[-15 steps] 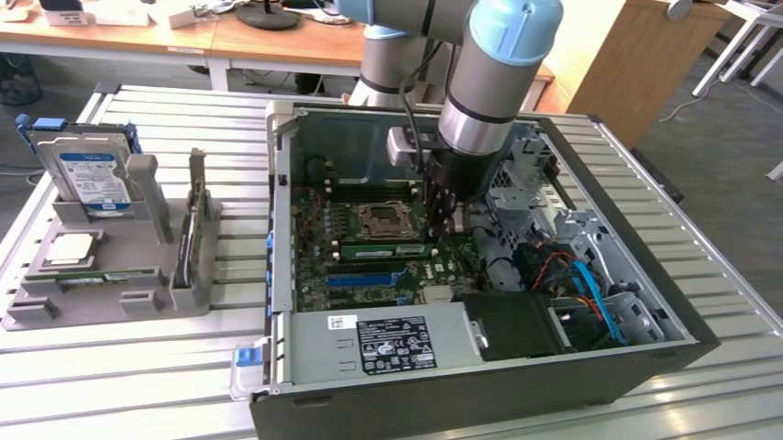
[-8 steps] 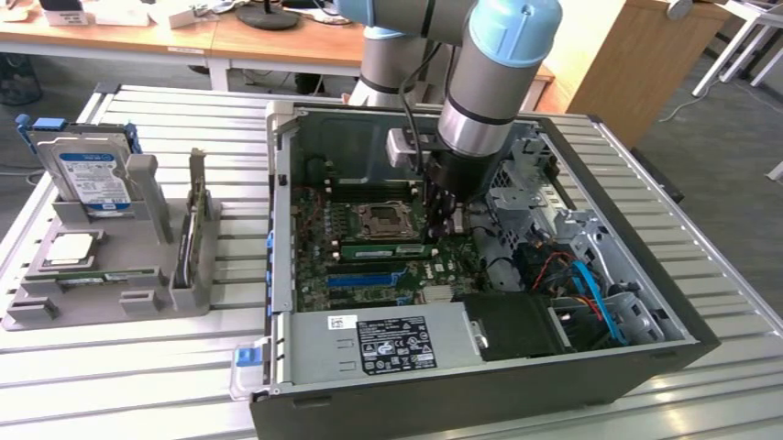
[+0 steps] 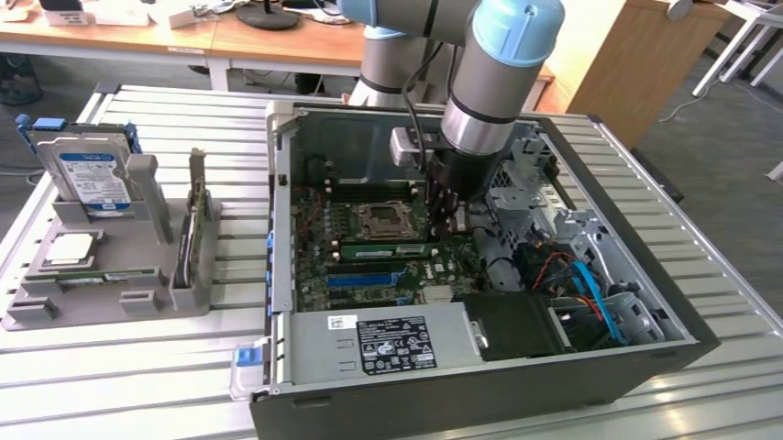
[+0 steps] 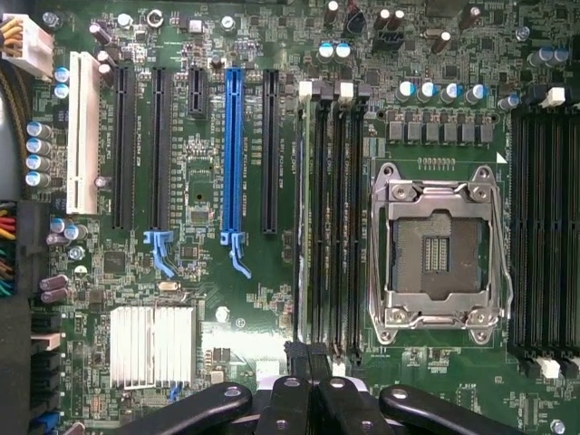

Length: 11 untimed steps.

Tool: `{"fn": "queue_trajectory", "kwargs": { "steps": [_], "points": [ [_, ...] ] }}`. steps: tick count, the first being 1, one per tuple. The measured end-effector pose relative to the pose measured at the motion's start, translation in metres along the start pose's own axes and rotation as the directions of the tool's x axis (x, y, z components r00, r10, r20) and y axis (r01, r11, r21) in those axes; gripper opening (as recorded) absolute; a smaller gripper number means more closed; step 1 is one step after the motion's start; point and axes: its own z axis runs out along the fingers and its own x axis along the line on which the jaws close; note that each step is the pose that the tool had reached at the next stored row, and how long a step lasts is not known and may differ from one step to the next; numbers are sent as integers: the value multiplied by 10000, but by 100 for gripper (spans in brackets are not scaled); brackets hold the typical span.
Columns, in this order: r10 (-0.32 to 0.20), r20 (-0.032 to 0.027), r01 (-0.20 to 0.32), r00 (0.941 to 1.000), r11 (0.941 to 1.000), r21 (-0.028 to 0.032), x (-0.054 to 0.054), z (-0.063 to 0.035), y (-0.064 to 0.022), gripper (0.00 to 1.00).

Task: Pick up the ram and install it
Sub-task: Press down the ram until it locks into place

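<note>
Hand [image 3: 443, 223] shut inside computer case [image 3: 636, 284], over motherboard [image 4: 208, 272].

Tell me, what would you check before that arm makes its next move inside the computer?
1. Gripper is over the memory slots beside the CPU socket: ok.
2. Gripper is shut: ok.
3. Ram lies along a slot next to the socket: ok.
4. Ram is pushed fully home and latched: cannot tell.
5. Gripper has a hold on the ram: cannot tell.
6. Blue cable lies away from the arm, toward the exterior view's right: ok.
</note>
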Motion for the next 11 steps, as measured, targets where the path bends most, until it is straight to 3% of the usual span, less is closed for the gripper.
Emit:
{"fn": "queue_trajectory", "kwargs": {
  "steps": [11],
  "points": [
    [-1,0,1,10000,10000,38,1,47,-3,11]
  ]
}}
